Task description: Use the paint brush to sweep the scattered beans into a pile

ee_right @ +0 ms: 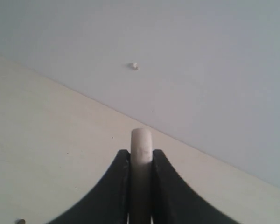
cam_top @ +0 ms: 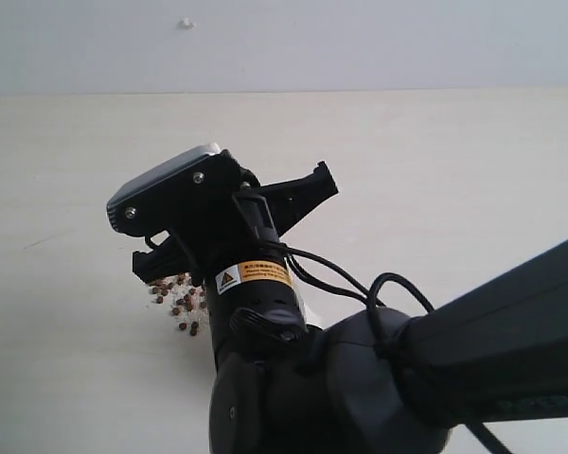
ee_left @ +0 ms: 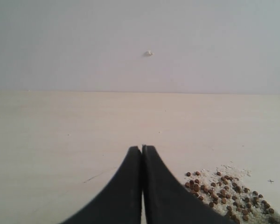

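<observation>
Black and bulky, the right arm (cam_top: pixel 473 340) fills the exterior view from 3 o'clock round to 6 o'clock, its wrist reaching over a pale table (cam_top: pixel 435 161). On the wrist sits a yellow-orange label (cam_top: pixel 253 276) with a black warning triangle; its lines of print are too small to read. Black cables (cam_top: pixel 360 284) loop off the wrist at 4 o'clock from the label, and a silver-faced camera (cam_top: pixel 161 194) caps the wrist at 10 o'clock.

Reddish-brown beans (cam_top: pixel 175 298), mixed with pale crumbs, lie bunched on the table at 9 o'clock from the label, partly hidden by the arm.

From the right wrist, the right gripper (ee_right: pixel 141 154) pinches the brush (ee_right: pixel 141 140) by its pale, rounded handle, which stands up between the two black fingers. Bristles and ferrule show in no view.

From the left wrist, the left gripper (ee_left: pixel 142 148) has its fingers pressed together with nothing between them, and the beans lie at 4 o'clock from the tips, near but apart.

Behind the table rises a grey wall (cam_top: pixel 360 38) bearing one small white speck (cam_top: pixel 186 23) at 11 o'clock in the exterior view.
</observation>
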Robot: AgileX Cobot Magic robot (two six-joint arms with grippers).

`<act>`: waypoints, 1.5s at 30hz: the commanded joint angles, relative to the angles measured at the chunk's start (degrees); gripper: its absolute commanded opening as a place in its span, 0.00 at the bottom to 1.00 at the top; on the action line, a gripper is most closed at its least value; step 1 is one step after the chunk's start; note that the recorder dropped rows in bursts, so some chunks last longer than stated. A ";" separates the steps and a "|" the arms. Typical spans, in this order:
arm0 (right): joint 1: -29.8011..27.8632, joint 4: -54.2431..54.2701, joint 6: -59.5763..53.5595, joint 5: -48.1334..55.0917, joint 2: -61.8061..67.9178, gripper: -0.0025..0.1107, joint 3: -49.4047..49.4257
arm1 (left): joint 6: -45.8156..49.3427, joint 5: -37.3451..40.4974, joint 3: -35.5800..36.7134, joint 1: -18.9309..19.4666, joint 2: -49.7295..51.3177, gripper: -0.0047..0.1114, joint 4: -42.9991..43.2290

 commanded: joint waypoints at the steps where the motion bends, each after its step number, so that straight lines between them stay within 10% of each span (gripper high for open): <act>1: -0.46 -1.63 9.12 -0.86 0.83 0.02 -0.02 | 0.10 -0.03 0.11 0.14 -0.16 0.04 -0.42; 29: -7.05 -13.90 -10.06 -0.86 -4.66 0.02 -5.19 | 0.10 -0.03 0.11 0.14 -0.16 0.04 -0.42; 45: -28.89 -61.53 28.62 3.35 -0.48 0.02 -5.19 | 0.10 -0.03 0.11 0.14 -0.16 0.04 -0.42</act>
